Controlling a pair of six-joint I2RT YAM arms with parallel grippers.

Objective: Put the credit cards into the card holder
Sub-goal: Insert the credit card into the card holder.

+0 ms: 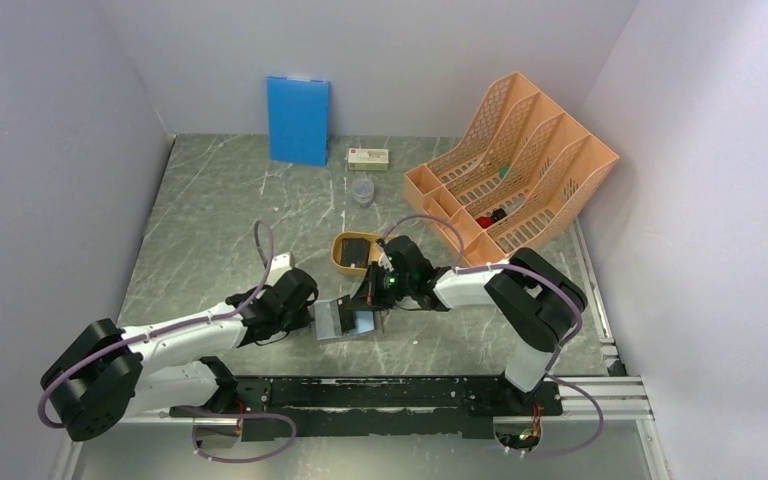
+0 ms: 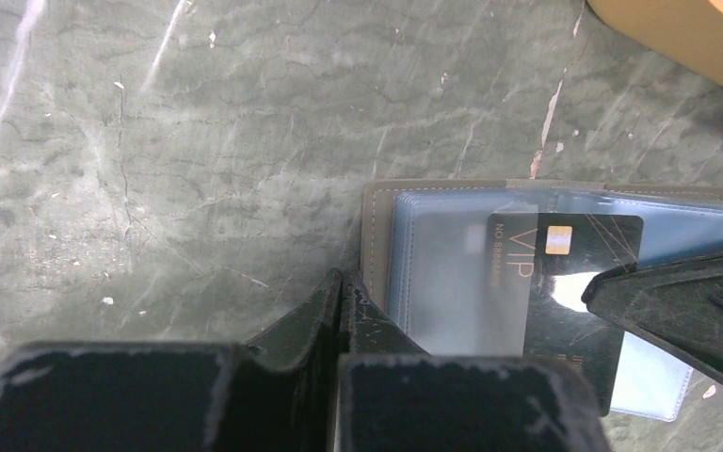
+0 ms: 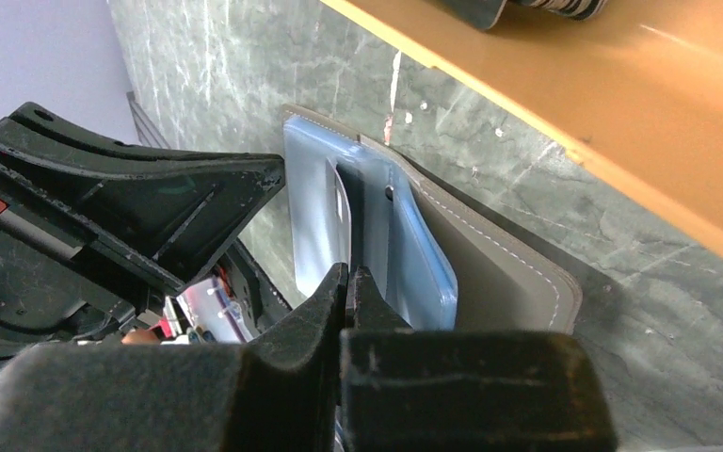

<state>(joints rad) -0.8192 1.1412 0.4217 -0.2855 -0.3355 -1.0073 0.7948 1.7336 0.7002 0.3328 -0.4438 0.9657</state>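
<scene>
The grey card holder (image 1: 343,320) lies open on the table between my grippers, its pale blue pockets (image 2: 433,264) facing up. A black credit card (image 2: 574,282) marked VIP lies partly under a translucent pocket. My right gripper (image 1: 370,297) is shut on this card's edge (image 3: 356,212), seen edge-on against the pockets (image 3: 419,264). My left gripper (image 2: 341,282) is shut, its tips at the holder's grey left edge (image 2: 374,235); nothing shows between them. More dark cards (image 1: 356,247) lie in the yellow tray (image 1: 338,256).
The yellow tray (image 3: 621,113) stands right behind the holder. An orange file rack (image 1: 510,165) is at the back right. A blue board (image 1: 298,120) leans on the back wall, with a small box (image 1: 368,157) and a clear cup (image 1: 362,190) nearby.
</scene>
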